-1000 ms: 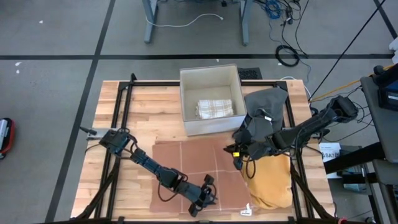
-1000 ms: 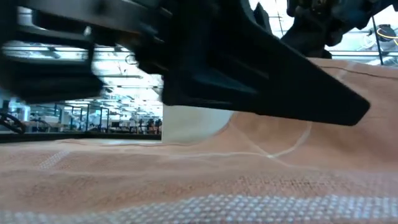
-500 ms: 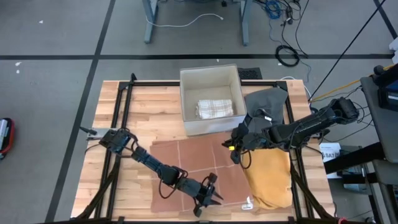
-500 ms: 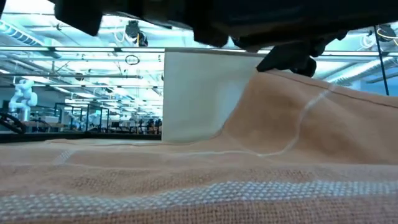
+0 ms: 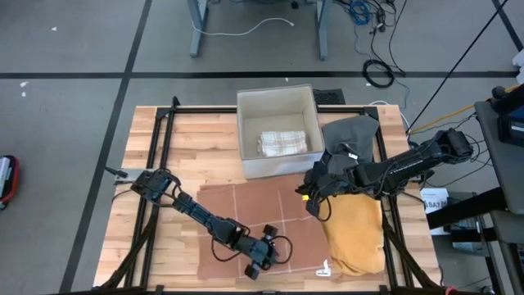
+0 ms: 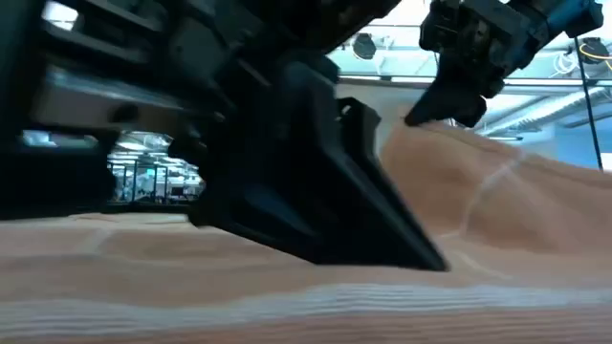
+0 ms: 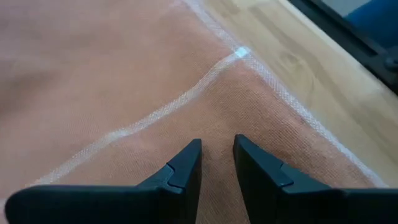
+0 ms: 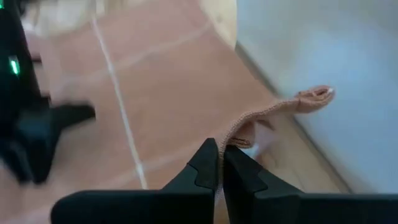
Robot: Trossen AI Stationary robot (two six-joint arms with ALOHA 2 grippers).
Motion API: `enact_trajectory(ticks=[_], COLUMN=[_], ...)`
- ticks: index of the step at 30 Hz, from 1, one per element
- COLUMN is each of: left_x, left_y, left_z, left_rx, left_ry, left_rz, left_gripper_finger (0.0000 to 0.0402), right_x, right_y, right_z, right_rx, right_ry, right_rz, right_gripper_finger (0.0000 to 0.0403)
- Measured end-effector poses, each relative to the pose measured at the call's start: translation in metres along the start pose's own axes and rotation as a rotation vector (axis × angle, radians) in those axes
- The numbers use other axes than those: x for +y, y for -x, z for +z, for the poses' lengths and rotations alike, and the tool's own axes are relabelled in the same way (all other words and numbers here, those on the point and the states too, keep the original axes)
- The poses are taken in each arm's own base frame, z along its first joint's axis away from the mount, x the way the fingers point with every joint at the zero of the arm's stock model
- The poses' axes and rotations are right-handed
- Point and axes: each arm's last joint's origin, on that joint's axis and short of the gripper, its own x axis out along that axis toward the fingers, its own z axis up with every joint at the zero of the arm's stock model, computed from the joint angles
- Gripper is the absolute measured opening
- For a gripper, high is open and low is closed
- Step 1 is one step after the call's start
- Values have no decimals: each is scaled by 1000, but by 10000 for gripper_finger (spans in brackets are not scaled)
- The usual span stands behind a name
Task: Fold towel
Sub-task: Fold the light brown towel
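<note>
A salmon towel [image 5: 254, 217] with thin white lines lies spread on the wooden table, its far right corner raised. My right gripper [image 5: 309, 197] is shut on that raised part [image 6: 430, 129], just in front of the white box. My left gripper [image 5: 268, 254] hangs low over the towel's near right part [image 7: 205, 81], slanting down. Its fingers [image 7: 193, 155] stand a narrow gap apart with cloth showing between them. In the low view the left gripper [image 6: 382, 229] fills the foreground, one fingertip down at the cloth. My left gripper has its fingertips down at the towel's near right part [image 7: 217, 124]; I cannot tell whether they touch it. My right gripper pinches the towel's far edge [image 8: 231, 138] between its two fingers, a little short of the far right corner [image 8: 314, 96], which curls free beyond them. The fingers slant down from the table's right. That part is lifted clear; the other parts of the towel lie on the table.
A white box [image 5: 276, 131] with a folded checked cloth inside stands at the far middle, close behind the raised corner. A grey cloth [image 5: 352, 135] and a yellow cloth [image 5: 356, 233] lie to the right. Black frame rails [image 5: 155, 147] run along the table's sides.
My left gripper came down lower over the towel's near part, a little farther from the near edge, rolled and tipped steeper. My right gripper has shifted slightly toward the table's far side while keeping the far right corner raised.
</note>
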Motion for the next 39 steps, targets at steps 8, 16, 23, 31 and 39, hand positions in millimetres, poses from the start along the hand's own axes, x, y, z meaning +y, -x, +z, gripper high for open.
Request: enact_trajectory(ticks=[8, 16, 23, 31, 39], left_x=[-8, -10, -9, -3, 17], left_y=[3, 11, 24, 40, 54], left_z=[-9, -25, -22, -2, -5], left_rx=[124, 323, 374, 254, 364], left_ry=[11, -11, -42, -121, -55], left_rz=[-15, -65, -106, -57, 0], left_gripper_finger=[103, 103, 103, 103, 103], right_x=[-4, 4, 10, 9, 10], right_y=[1, 4, 8, 13, 19], right_z=[-12, -18, -29, -40, -34], right_rx=[131, 197, 279, 364, 315], right_ry=[12, 38, 86, 157, 203], right_rz=[-16, 74, 89, 54, 87], right_gripper_finger=[8, 9, 9, 9, 9])
